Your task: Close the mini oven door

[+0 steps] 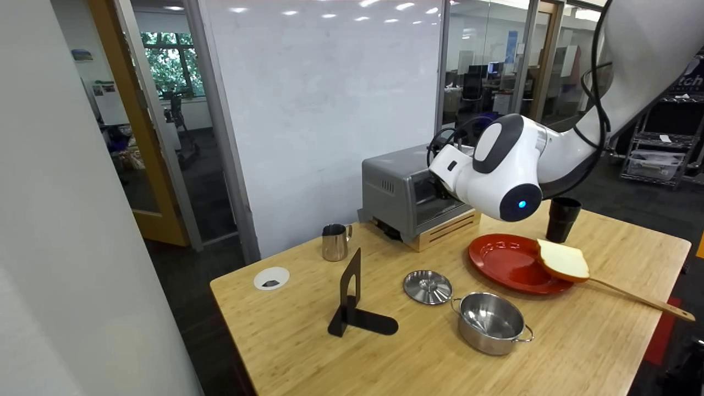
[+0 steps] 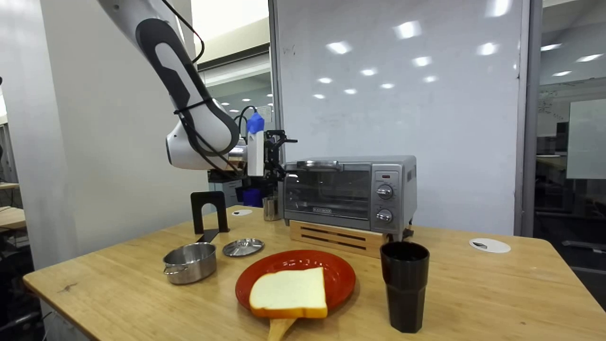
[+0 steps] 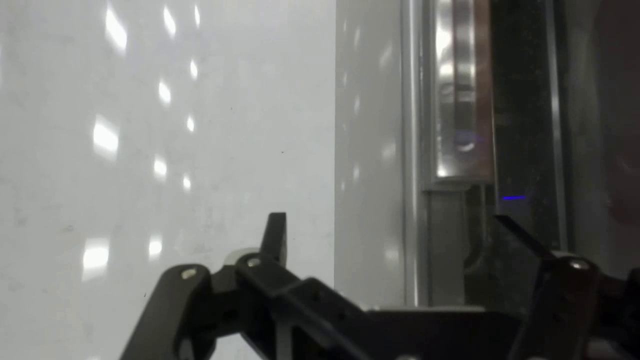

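Observation:
The silver-grey mini oven (image 1: 385,192) (image 2: 408,194) stands at the back of the table. Its door (image 2: 326,196), dark glass in a grey frame, stands upright against the oven front and looks shut. The handle bar (image 2: 318,165) runs along the door's top edge and also shows in the wrist view (image 3: 462,125). My gripper (image 2: 291,156) is by the door's upper corner, level with the oven top. In the wrist view the fingers (image 3: 391,216) are wide apart with nothing between them, off the handle's end. Contact with the oven cannot be told.
A wooden stand (image 2: 336,237) is under the oven. In front are a red plate (image 2: 343,274) with bread (image 2: 289,289), a black cup (image 2: 405,284), a steel pot (image 1: 492,330), a lid (image 1: 428,287), a black bookend (image 1: 352,297) and a steel pitcher (image 1: 334,243). A whiteboard (image 1: 330,110) stands behind.

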Controlling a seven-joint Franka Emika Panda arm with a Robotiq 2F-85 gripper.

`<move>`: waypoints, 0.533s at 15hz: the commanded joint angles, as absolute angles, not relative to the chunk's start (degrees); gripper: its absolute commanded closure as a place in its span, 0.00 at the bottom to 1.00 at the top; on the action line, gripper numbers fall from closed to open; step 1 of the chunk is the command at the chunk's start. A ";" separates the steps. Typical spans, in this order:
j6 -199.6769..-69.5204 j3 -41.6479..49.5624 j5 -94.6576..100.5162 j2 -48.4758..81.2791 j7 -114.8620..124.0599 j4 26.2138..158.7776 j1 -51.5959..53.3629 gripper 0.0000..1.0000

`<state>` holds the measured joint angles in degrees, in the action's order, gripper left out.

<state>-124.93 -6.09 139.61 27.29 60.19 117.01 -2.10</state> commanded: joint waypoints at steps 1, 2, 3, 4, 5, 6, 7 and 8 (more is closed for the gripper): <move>-122.69 -7.33 135.56 23.07 58.75 122.61 -0.54 0.00; -122.18 -7.65 133.97 21.93 58.26 124.20 -0.01 0.00; -121.56 -7.99 131.81 20.35 57.53 126.19 0.60 0.00; -121.07 -8.33 129.58 18.97 57.04 127.96 1.12 0.00; -120.63 -8.66 126.75 17.10 56.31 130.36 1.65 0.00; -120.81 -9.03 124.04 15.41 55.96 132.40 2.00 0.00; -120.41 -9.25 121.06 13.75 55.70 134.55 2.35 0.00; -120.64 -9.39 118.97 12.32 55.44 136.19 2.65 0.00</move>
<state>-121.44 -8.72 124.77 18.63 57.46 129.00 2.03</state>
